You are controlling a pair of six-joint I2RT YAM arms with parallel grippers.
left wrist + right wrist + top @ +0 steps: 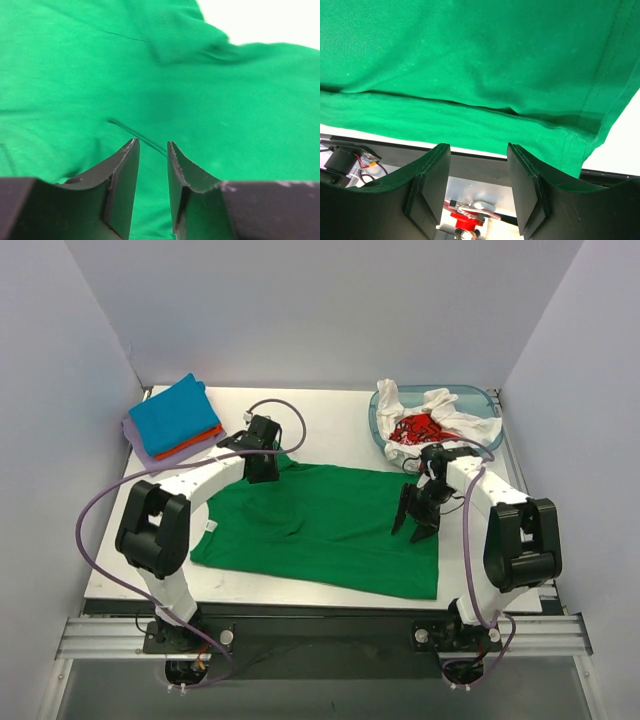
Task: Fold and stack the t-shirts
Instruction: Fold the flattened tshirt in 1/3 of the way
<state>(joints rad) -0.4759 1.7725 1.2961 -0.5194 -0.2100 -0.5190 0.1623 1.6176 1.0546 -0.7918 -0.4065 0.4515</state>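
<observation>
Table [330, 415] | tub [377, 428]: white shirt [440, 405], red shirt [415, 428] | green shirt [330, 525] spread | left fingers [122, 185], right fingers [432, 185] parted, empty

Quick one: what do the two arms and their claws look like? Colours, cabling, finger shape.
Both arms have white links and bulky black joint housings: left arm, right arm. A lavender cable loops along each. The left claw and right claw are matte black, each with two curved, wedge-shaped fingers. No markings visible.

White links [205, 478] join bulky black joint housings [152, 530]; lavender cables [84, 530] trail behind the left gripper [151, 145] and right gripper [479, 146], both black.
</observation>
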